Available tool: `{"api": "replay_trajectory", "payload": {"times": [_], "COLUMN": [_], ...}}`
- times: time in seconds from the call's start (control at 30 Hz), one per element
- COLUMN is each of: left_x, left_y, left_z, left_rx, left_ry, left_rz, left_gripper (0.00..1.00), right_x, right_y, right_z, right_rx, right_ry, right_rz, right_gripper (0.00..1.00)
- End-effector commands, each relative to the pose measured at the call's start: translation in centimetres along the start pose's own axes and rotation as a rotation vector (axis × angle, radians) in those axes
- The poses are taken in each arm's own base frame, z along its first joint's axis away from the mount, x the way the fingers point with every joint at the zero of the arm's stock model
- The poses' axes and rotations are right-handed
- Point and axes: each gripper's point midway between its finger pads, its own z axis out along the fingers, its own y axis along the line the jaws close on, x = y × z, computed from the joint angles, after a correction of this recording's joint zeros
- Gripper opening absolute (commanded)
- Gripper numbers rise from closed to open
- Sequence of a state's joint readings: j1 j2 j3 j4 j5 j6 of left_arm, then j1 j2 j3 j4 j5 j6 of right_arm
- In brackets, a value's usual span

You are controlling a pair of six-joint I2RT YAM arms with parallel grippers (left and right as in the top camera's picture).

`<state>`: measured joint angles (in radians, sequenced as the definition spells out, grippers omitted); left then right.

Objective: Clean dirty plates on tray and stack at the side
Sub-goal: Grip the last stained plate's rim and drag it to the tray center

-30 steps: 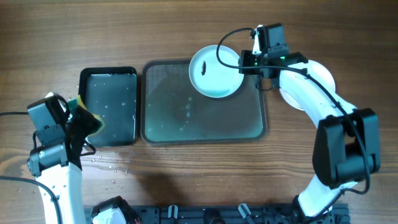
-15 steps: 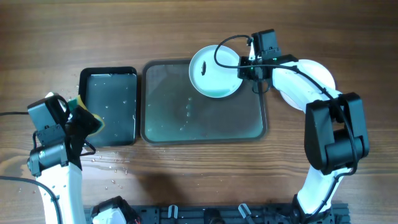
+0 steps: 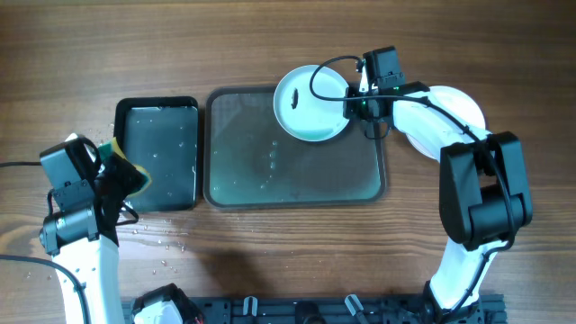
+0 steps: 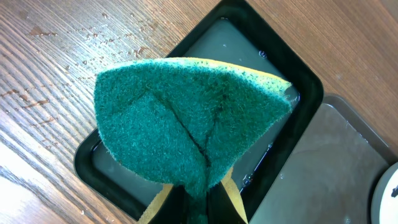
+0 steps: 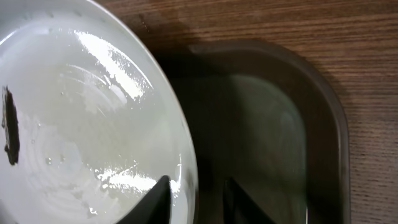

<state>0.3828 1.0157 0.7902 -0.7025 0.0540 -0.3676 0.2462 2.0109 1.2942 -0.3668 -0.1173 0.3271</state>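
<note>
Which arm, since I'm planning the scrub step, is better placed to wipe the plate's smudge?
Left. The left gripper is shut on the green sponge above the small black tray. The right gripper straddles the plate's rim on the grey tray, likely better for steadying it.

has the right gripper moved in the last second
Yes: the right gripper has lowered toward the plate at the far right corner of the tray.

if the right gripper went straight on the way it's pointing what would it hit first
Most likely the rim of the plate: the right gripper straddles it, one finger over the plate, one outside above the tray. Depth is unclear, so this is not certain.
</note>
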Motion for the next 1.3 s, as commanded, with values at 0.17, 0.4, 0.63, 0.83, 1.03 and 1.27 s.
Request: {"api": "replay_trajectory", "payload": {"times": [0.17, 0.4, 0.63, 0.83, 1.03, 1.27], "left_x": [-1.1, -1.6, -2.1, -0.4, 1.8, 2.1], "left_y": [-0.7, -1.6, -3.4, -5.1, -7.0, -7.2], "left_z": [-0.3, -0.4, -0.7, 1.5, 4.3, 4.5], "left_rx": [0.029, 0.075, 0.168, 0.207, 0.229, 0.224], "left_ry": [-0.033, -0.051, -0.069, 0.018, 0.105, 0.112], "left_rz": [0.022, 0.060, 0.095, 0.217, 0.293, 0.304], "left_gripper": [0.04, 0.04, 0.04, 0.04, 0.04, 0.04], "right_x": [1.0, 2.2, 7.6, 9.6, 8.4, 1.0], "right_y": [1.1, 4.3, 6.6, 8.8, 8.8, 4.7], "right_z": [0.8, -2.3, -2.4, -2.2, -1.8, -5.0], "right_rx": [-0.068, -0.226, -0.155, -0.095, -0.041, -0.018], "right_ry": [0.039, 0.120, 0.275, 0.287, 0.208, 0.082], "right_rz": [0.016, 0.021, -0.046, -0.068, -0.133, -0.123], "right_gripper": [0.04, 0.04, 0.04, 0.04, 0.31, 0.51]}}
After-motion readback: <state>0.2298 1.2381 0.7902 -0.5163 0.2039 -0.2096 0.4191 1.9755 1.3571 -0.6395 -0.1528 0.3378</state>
